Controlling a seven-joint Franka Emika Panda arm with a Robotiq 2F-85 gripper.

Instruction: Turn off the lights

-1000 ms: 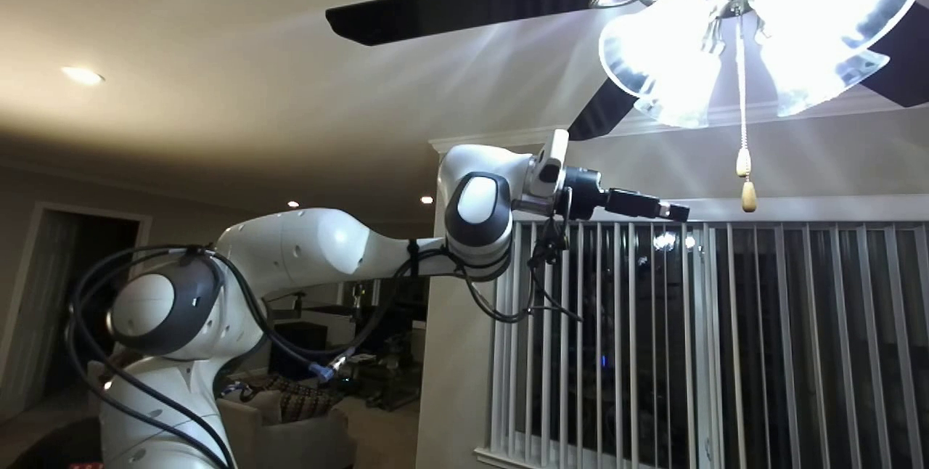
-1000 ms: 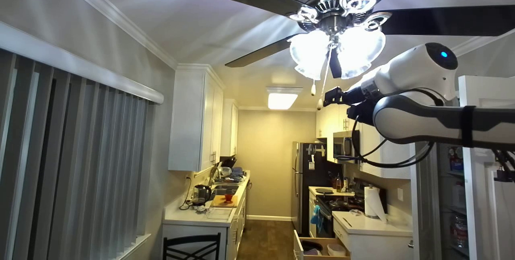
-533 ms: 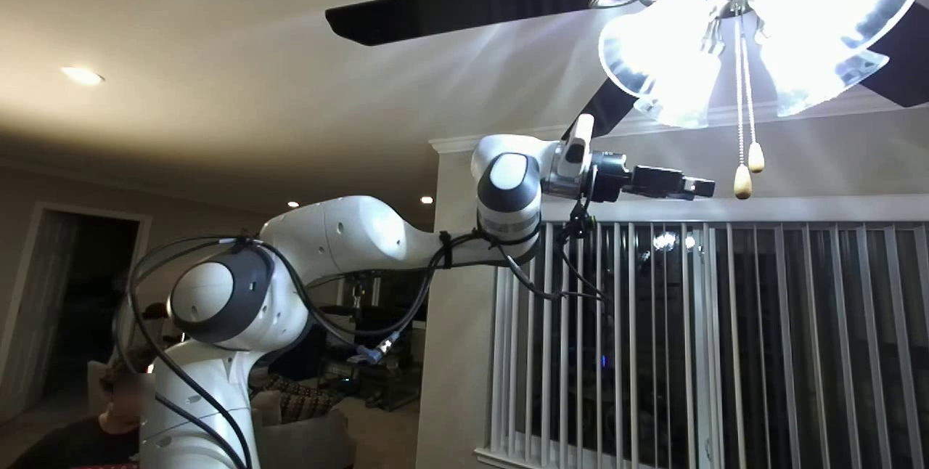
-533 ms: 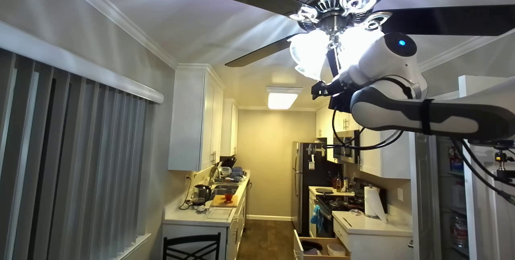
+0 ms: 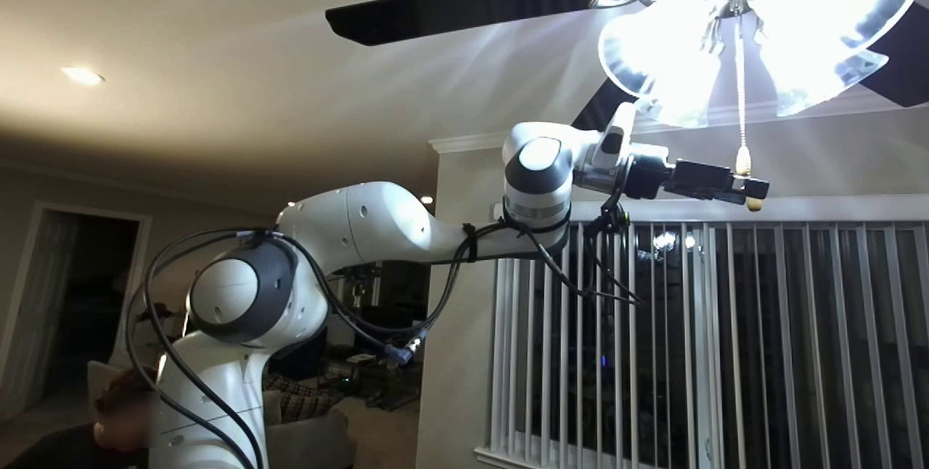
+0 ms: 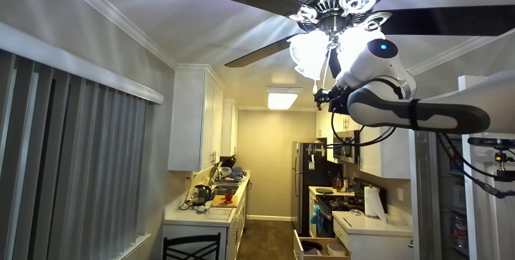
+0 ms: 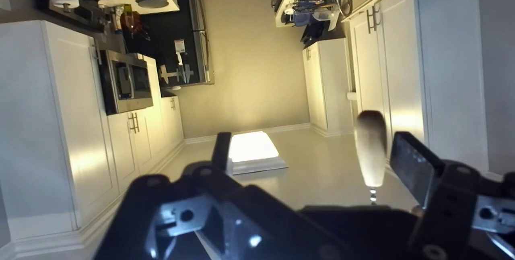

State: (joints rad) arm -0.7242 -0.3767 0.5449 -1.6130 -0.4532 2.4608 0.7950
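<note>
Bell-shaped lights point(image 5: 795, 30), lit, bright white, overhead

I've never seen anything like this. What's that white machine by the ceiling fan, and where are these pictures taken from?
It's a robot arm, tipped with a gripper, a sort of mechanical hand. Both exterior views come from cameras outside the robot; the wrist view comes from a camera mounted on the arm and appears upside down. Near the gripper are glowing lights, with a pull chain hanging below. In the wrist view a wooden knob shows between the gripper's open jaws; nothing seems held. Further off, a kettle stands on a kitchen counter.
</note>
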